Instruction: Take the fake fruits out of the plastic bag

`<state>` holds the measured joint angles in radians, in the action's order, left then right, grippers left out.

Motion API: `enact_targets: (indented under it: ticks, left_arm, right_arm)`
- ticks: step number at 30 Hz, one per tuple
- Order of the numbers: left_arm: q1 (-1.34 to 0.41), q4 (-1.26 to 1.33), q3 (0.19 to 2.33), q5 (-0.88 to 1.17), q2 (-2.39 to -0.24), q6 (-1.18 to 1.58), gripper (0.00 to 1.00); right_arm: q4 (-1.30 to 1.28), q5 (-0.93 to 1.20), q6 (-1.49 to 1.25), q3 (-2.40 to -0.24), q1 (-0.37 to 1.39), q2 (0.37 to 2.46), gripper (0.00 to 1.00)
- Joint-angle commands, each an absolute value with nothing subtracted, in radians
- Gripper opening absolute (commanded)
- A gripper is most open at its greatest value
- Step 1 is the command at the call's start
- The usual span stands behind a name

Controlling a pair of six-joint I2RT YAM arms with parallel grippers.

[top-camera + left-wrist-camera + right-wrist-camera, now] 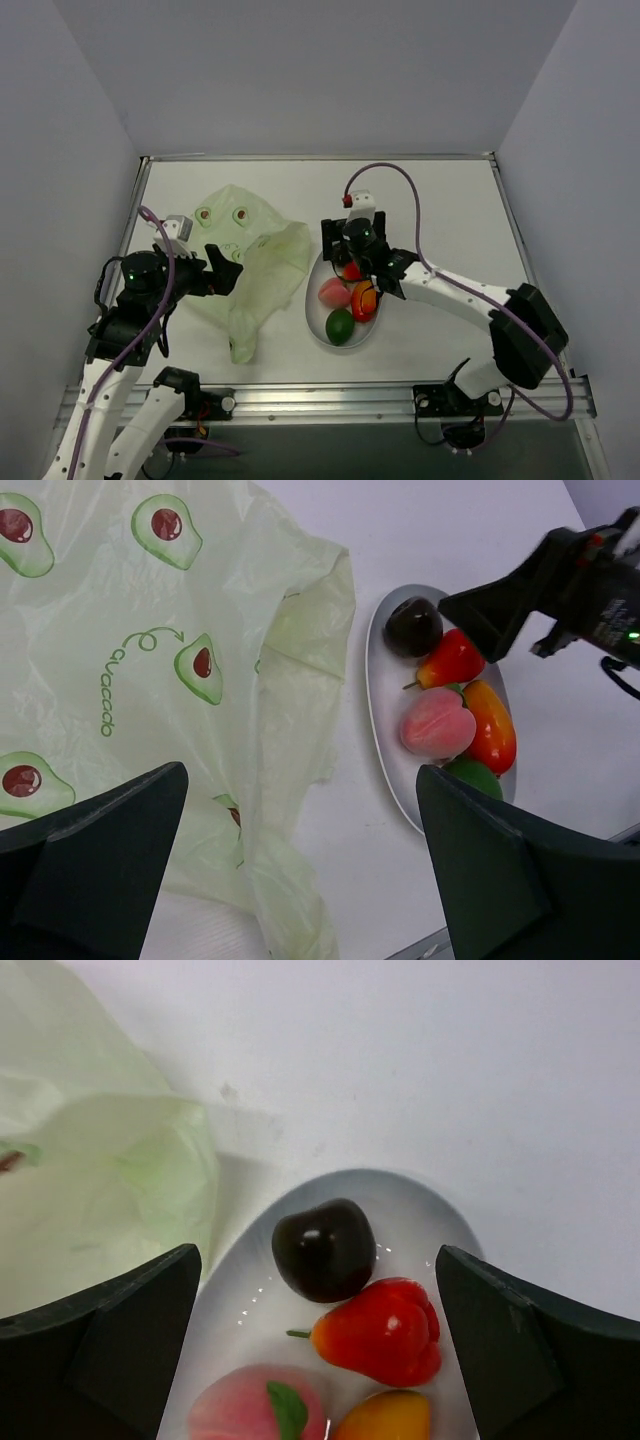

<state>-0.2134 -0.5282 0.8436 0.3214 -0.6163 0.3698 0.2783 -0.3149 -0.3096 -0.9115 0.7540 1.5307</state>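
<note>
My left gripper is hanging with its jaws spread wide, gripping nothing. In the left wrist view its two dark fingers are framing the plastic bag below, and they are not touching it. The bag is lying crumpled and mostly flat on the white table, left of centre, with its avocado prints facing up. Its right edge is sitting just beside the clear oval dish. I cannot tell whether that edge is touching the rim.

My right gripper is hovering over the far end of the dish. Its jaws are also standing wide apart and holding nothing. In the right wrist view the dark purple-black ball is lying in the dish, below and between my fingers, free of both pads.

All five fake fruits are sitting in the dish, out of the bag. The dark ball is resting at the far end. The red one is lying right against it, its stem pointing toward the bag side. The pink one and the orange-red oval are lying side by side in the middle, touching each other. The green ball is sitting at the near end, and in the left wrist view my own finger is partly hiding it.
</note>
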Motion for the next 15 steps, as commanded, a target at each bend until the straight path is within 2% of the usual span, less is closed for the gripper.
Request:
enact_targets:
  ticks: [1, 3, 8, 11, 15]
  left_arm:
    - [-0.204, -0.491, 0.867, 0.324, -0.615, 0.373, 0.97]
    - [-0.206, -0.476, 0.865, 0.327, -0.589, 0.387, 0.97]
    - [-0.206, -0.486, 0.943, 0.362, -0.526, 0.423, 0.94]
    - [-0.206, -0.557, 1.064, 0.341, -0.525, 0.420, 0.94]
    - [-0.206, -0.621, 1.160, 0.258, -0.488, 0.419, 0.94]
  right_arm:
    - [0.210, -0.542, -0.302, -0.917, 0.843, 1.312, 1.00]
    - [0.186, -0.633, -0.256, -0.907, 0.894, 1.150, 1.00]
    - [-0.011, -0.561, -0.287, -0.946, 0.925, 0.779, 1.00]
    - [-0.077, -0.575, -0.319, -0.928, 0.925, 0.573, 1.00]
    - [-0.126, -0.633, -0.298, -0.933, 0.925, 0.393, 1.00]
